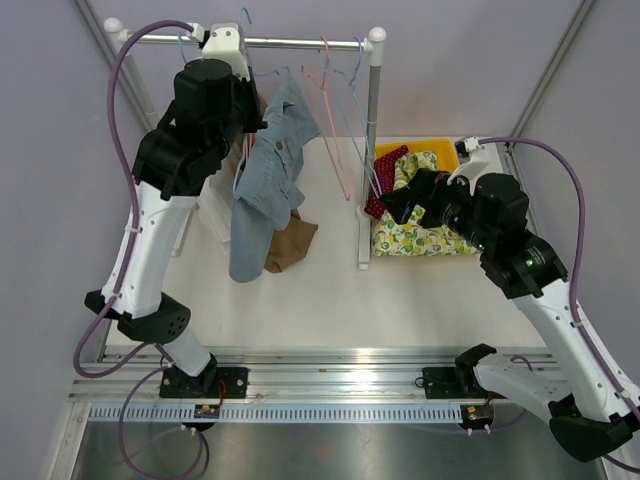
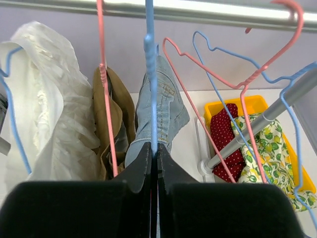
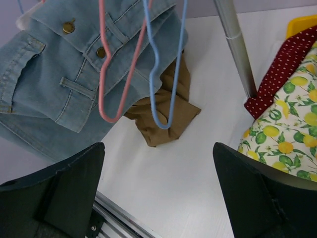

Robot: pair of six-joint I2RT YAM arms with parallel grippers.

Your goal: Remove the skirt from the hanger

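I count five hangers (image 2: 151, 74) (four on one rail (image 2: 208, 9), one lifted off it in my left gripper), three carrying garments (image 2: 171, 106) and two bare, plus one yellow bin (image 2: 233, 105) holding two cloths (image 2: 225, 134).

1. Left arm (image 1: 147, 245) and right arm (image 1: 560, 322): white link shells with bulky black joint housings.
2. Purple cable (image 1: 118, 95) runs outside each arm, tied on along the links (thin dark wires near the feet).
3. Bases (image 1: 207, 384): black plates with a small red-lit board.
4. Fingers (image 3: 257, 191): matte black, broad wedges.
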